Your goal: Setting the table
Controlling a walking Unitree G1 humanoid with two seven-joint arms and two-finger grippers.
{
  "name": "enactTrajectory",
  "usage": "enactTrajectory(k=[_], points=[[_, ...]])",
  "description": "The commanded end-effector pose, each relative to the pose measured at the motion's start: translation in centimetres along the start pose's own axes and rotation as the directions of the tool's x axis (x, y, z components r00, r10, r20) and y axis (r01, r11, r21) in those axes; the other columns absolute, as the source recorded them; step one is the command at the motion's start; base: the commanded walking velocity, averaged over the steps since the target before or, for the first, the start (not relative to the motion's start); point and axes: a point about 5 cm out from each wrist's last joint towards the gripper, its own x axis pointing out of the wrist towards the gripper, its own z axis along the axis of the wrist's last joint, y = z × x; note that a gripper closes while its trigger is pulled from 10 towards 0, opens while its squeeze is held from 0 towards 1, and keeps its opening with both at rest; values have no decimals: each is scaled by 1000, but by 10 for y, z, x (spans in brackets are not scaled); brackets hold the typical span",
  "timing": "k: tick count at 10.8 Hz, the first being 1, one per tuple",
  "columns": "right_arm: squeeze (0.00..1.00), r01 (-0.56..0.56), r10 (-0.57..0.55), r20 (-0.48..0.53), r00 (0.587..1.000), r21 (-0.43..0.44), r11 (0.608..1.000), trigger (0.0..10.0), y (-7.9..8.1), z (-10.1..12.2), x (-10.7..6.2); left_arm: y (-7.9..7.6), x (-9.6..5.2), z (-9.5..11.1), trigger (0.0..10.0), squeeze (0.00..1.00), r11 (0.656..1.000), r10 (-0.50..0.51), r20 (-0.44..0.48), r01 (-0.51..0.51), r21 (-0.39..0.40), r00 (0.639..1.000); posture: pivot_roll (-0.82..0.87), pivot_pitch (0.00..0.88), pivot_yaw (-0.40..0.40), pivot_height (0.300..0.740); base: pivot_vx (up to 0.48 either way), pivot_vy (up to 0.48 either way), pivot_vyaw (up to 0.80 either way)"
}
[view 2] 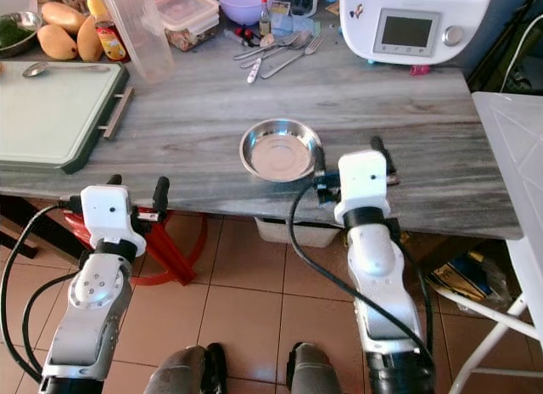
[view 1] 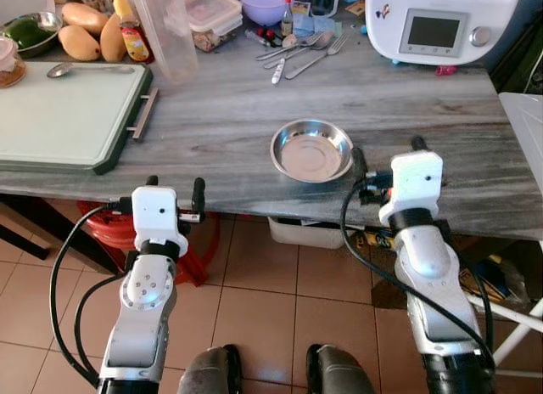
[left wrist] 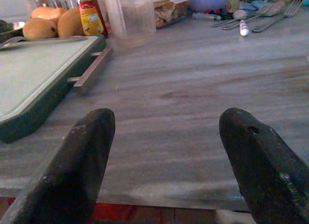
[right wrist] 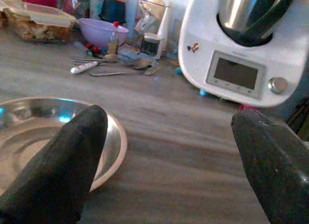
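A shallow steel dish point(view 1: 311, 150) sits on the grey wood-grain table point(view 1: 221, 114) near its front edge. Spoons and a fork point(view 1: 301, 50) lie in a loose bunch at the back. One more spoon point(view 1: 85, 69) rests on the green cutting board point(view 1: 59, 114). My right gripper point(view 1: 388, 154) is open and empty over the table edge, its left finger point(right wrist: 63, 161) close beside the dish's right rim point(right wrist: 113, 147). My left gripper point(view 1: 176, 188) is open and empty at the table's front edge, right of the board's handle point(left wrist: 89, 72).
A clear tall container point(view 1: 165, 29), mangoes point(view 1: 81, 33), a lidded food box point(view 1: 212, 16) and a purple bowl point(view 1: 265, 2) line the back. A white kitchen machine point(view 1: 437, 20) stands back right. A red stool point(view 1: 119, 228) is under the table.
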Motion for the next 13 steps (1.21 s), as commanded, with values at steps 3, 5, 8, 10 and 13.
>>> enactTrajectory(k=[3, 5, 8, 10, 13], points=[[0, -4, 5, -16, 1000, 18, 1000, 10000, 3, -3, 1, 3, 1, 0, 10000, 0, 1000, 11, 1, -11, 16, 1000, -57, 140, 34, 740, 0, 0, 0], [0, -59, 60, -19, 998, 39, 998, 10000, 10, -4, -1, 3, 1, 0, 10000, 0, 1000, 10, 0, -10, 15, 1000, -56, 142, 33, 740, 0, 0, 0], [0, -48, 49, -27, 998, 64, 997, 10000, 4, -6, 0, 2, 1, 0, 10000, 0, 1000, 9, -1, -9, 15, 1000, -59, 145, 31, 740, 0, 0, 0], [0, -45, 48, -39, 998, 73, 996, 10000, 4, -8, 0, 1, 1, 0, 10000, 0, 1000, 8, -2, -8, 15, 1000, -60, 146, 31, 740, 0, 0, 0], [0, 1, 9, -93, 996, 106, 994, 10000, 5, -15, -1, 1, 1, 0, 10000, 0, 1000, 5, -2, -5, 13, 1000, -60, 149, 32, 740, 0, 0, 0]])
